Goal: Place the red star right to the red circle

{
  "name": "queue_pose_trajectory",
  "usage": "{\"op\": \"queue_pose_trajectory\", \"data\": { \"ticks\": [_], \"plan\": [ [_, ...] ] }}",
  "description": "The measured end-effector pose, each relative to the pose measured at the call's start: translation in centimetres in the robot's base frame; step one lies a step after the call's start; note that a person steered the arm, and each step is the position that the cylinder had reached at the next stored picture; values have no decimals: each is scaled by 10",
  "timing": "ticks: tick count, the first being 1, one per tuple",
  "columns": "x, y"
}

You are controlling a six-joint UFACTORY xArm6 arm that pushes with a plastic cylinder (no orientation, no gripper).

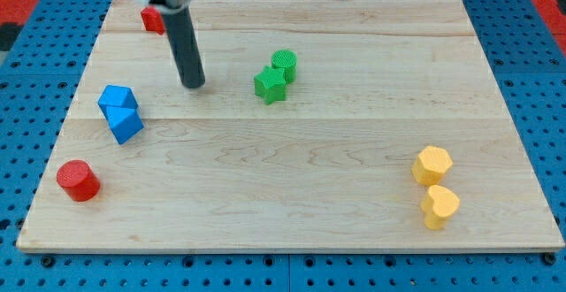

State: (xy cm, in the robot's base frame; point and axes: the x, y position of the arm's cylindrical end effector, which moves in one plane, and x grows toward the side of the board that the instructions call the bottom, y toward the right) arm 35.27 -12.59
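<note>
Below the red star [152,19], my tip [193,83] stands apart from the red circle [78,180].

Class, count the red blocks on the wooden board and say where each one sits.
2. The red circle sits near the view's bottom-left corner. Another red block, partly hidden behind the rod, lies at the view's top left, up-left of my tip.

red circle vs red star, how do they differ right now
The red circle lies in full view near the view's bottom-left corner; the red star sits at the top left, partly hidden behind the rod. The circle reads as a clear cylinder; the star's shape can't be made out. My tip is nearer the star. Both are red.
</note>
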Motion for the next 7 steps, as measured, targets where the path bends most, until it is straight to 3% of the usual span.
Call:
{"op": "queue_pose_trajectory", "data": {
  "ticks": [1,3,4,7],
  "plan": [
    [-74,0],
    [-156,-3],
    [-151,-55],
    [-86,-76]
  ]
}}
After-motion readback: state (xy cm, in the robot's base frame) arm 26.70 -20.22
